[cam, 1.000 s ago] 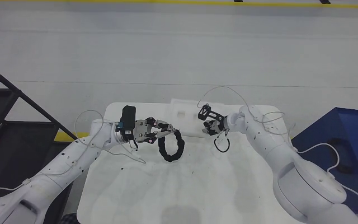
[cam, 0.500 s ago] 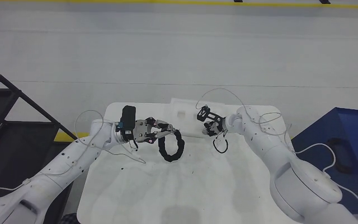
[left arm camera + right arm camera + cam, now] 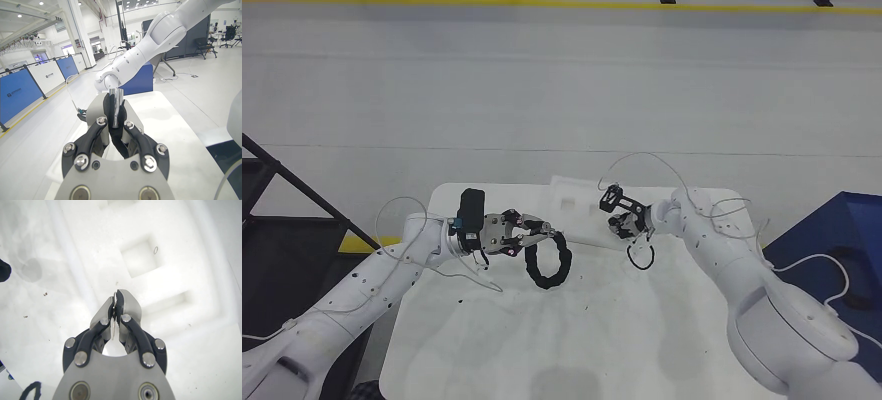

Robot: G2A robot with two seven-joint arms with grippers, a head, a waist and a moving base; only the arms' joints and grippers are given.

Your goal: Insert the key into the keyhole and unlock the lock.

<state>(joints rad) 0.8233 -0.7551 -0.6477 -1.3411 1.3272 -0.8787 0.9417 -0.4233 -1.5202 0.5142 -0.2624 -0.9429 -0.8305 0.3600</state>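
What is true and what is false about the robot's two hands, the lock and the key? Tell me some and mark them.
1. The left hand is shut on the black cable lock with a shiny metal cylinder. True.
2. The right hand is open and empty. False: it is shut on a thin flat metal key.
3. The key sits inside the lock. False: the hands are apart above the white table.
4. The right hand hangs over the white foam tray with square hollows. True.

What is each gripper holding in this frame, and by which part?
Left gripper: the lock, clamped at its chrome cylinder. Right gripper: the key, pinched on its flat sides; which end cannot be told.
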